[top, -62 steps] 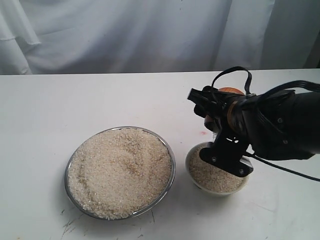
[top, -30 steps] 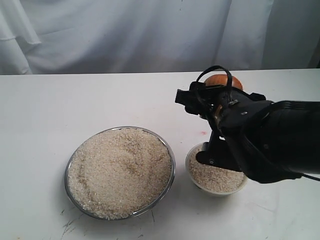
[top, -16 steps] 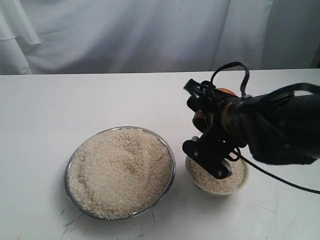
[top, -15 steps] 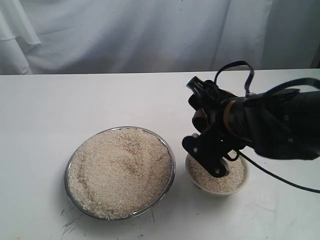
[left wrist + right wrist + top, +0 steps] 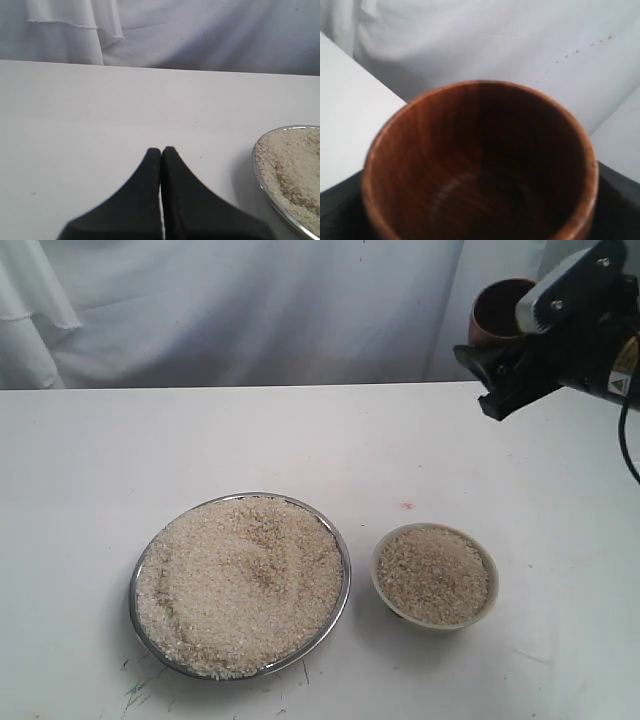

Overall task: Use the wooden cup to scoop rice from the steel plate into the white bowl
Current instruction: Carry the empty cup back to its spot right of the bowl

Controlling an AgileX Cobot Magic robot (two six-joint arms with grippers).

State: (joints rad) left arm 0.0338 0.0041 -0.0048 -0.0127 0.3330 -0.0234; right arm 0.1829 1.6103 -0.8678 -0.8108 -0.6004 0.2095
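The steel plate [image 5: 346, 575] lies front left on the white table, heaped with rice [image 5: 240, 580]; its rim [image 5: 265, 189] and rice [image 5: 295, 165] also show in the left wrist view. Beside it on the right sits the white bowl [image 5: 491, 578], filled with rice [image 5: 432, 575]. My right gripper [image 5: 522, 338] hangs high at the far right, well above and behind the bowl, shut on the wooden cup [image 5: 497, 312]. The cup [image 5: 480, 165] fills the right wrist view and its dark inside is empty. My left gripper [image 5: 161, 151] is shut on nothing, over bare table beside the plate.
A white curtain [image 5: 250, 310] hangs behind the table's far edge. A small red mark [image 5: 406, 506] is on the tabletop behind the bowl. Dark scuffs [image 5: 135, 690] lie near the plate's front.
The right arm rose from just over the white bowl and swung up to the far right, carrying the wooden cup. The bowl's rice now shows uncovered.
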